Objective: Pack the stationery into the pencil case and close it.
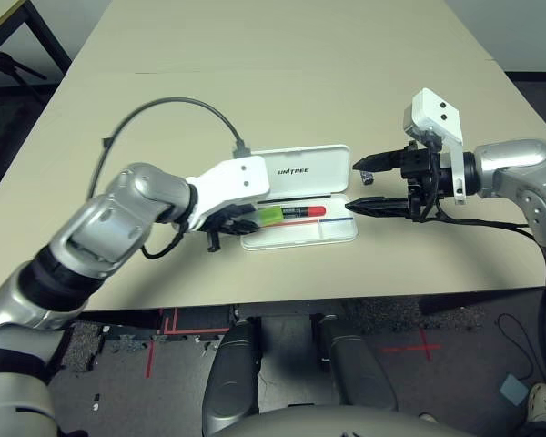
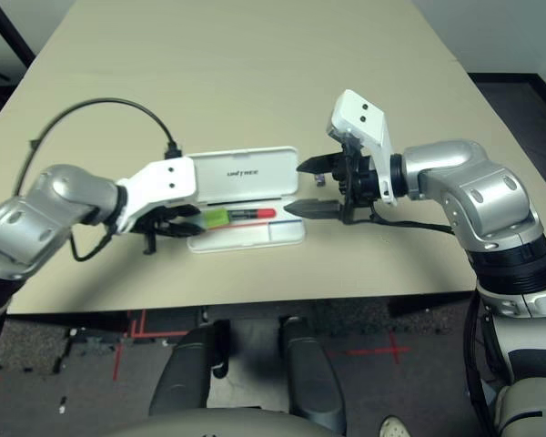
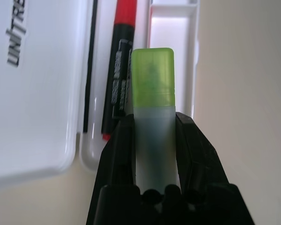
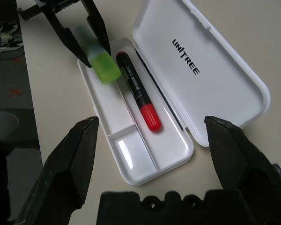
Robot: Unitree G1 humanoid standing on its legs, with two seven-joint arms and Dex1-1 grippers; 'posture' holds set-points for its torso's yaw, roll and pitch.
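Right wrist view shows the pencil case [image 4: 178, 84] lying open on the surface [image 1: 255, 91], lid flat, with the red marker [image 4: 138, 96] already in the long compartment of the tray. The left claw [image 3: 154, 140] is pinching the highlighter [image 3: 152, 108] by its whitish body, green cap forward, over the tray end beside the marker; I judge it is lined up along the tray so it can drop in parallel. The right claw [image 1: 369, 187] is spread wide just at the other end of the case, probably waiting to close the lid. The tiny dark block is on the table by the right claw's fingers.
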